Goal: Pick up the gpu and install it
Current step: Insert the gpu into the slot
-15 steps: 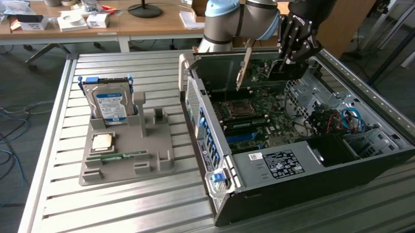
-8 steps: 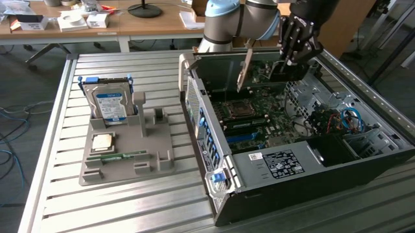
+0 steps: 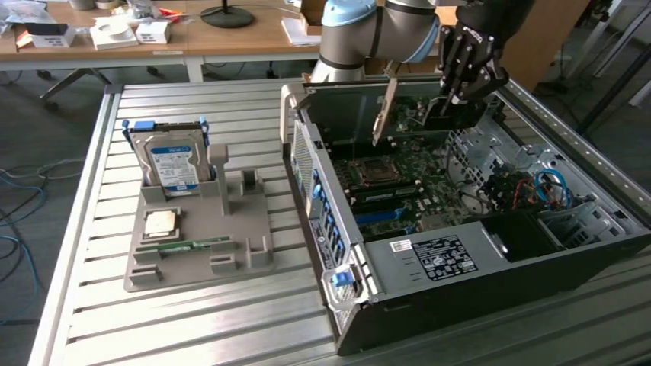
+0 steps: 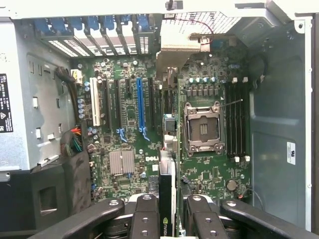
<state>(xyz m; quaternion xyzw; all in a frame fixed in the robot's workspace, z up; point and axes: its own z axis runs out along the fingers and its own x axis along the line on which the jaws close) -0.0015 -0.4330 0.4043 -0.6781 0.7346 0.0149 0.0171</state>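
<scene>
The gpu [image 4: 168, 186] shows edge-on in the wrist view, a thin card with a dark side and a silver end bracket [image 4: 180, 47] at the case's rear wall. My gripper [image 4: 169, 221] is shut on it, a black finger [image 4: 144, 216] on each side. The card runs across the motherboard [image 4: 127, 134] between the long blue slot [image 4: 140, 107] and the CPU socket [image 4: 202, 127]. In the exterior view my gripper [image 3: 456, 103] reaches down into the open computer case [image 3: 428, 252], and the gpu [image 3: 385, 107] stands upright on edge over the far end of the board.
On the exterior view's left a grey holder tray [image 3: 239, 229] carries a hard drive [image 3: 173, 162], a CPU chip [image 3: 163, 223] and a memory stick [image 3: 183, 245]. The case's walls and drive cage [image 3: 569, 206] close in the board. A wooden desk [image 3: 203, 34] stands behind the slatted table.
</scene>
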